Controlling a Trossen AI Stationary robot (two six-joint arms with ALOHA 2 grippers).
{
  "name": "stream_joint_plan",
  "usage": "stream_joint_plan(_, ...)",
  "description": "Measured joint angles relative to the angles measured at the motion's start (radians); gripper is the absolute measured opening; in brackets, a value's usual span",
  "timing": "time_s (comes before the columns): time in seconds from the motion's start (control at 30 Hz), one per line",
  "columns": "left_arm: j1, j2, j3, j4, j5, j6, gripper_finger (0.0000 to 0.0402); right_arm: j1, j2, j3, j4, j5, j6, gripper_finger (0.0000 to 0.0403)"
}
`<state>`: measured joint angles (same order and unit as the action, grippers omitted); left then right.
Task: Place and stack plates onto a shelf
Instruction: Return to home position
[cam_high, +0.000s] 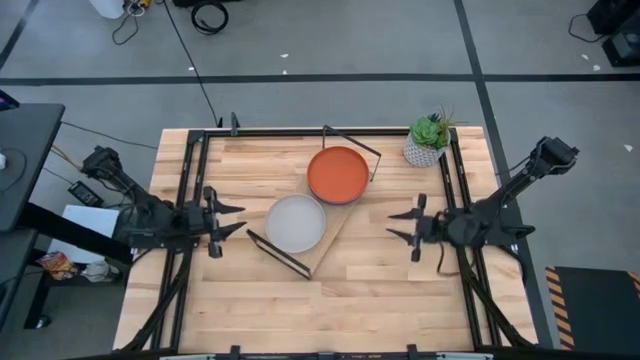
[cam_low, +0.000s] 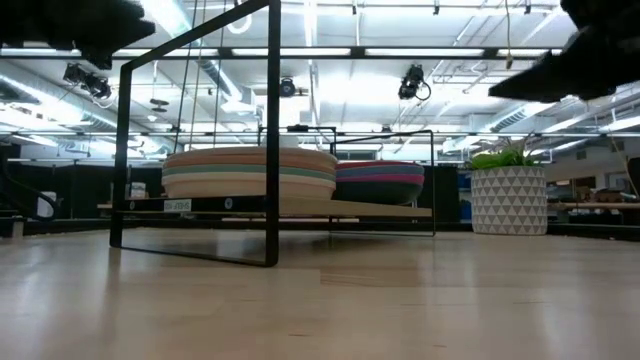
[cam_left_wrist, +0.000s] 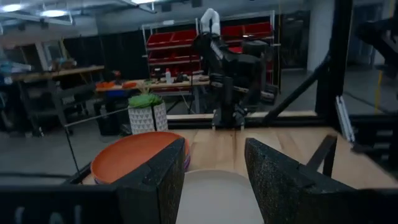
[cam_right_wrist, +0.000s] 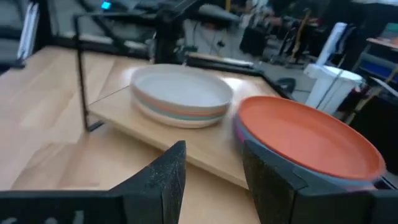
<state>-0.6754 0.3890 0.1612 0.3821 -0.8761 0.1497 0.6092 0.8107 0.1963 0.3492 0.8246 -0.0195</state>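
Observation:
The shelf (cam_high: 335, 222), a light-wood board with black wire end frames, stands slantwise mid-table on those frames. Two stacks of plates rest on its board. One is topped by an orange plate (cam_high: 338, 174) toward the far right. The other is topped by a cream plate (cam_high: 296, 223) toward the near left. In the low view the cream-topped stack (cam_low: 250, 172) and the other stack (cam_low: 378, 181) show several coloured rims. My left gripper (cam_high: 236, 218) hovers open at the table's left, pointing at the shelf. My right gripper (cam_high: 393, 225) hovers open at the right. Both are apart from the shelf with nothing between their fingers.
A green plant in a white patterned pot (cam_high: 428, 140) stands at the table's far right corner. Black rails (cam_high: 190, 170) run along the table's sides. Bare wooden tabletop (cam_high: 320, 310) lies on the near side of the shelf.

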Motion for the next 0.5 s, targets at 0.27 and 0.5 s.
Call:
stream_joint_plan(0.27, -0.036, -0.115, -0.075, 0.008, -0.073, 0.172, 0.0173, -0.117, -0.294, -0.188, 0.052, -0.032, 0.065, 0.0163)
stream_joint_plan(0.5, -0.069, -0.226, -0.152, 0.005, -0.165, 0.247, 0.0167, -0.258, -0.449, -0.19, -0.045, -0.2, 0.048, 0.0142)
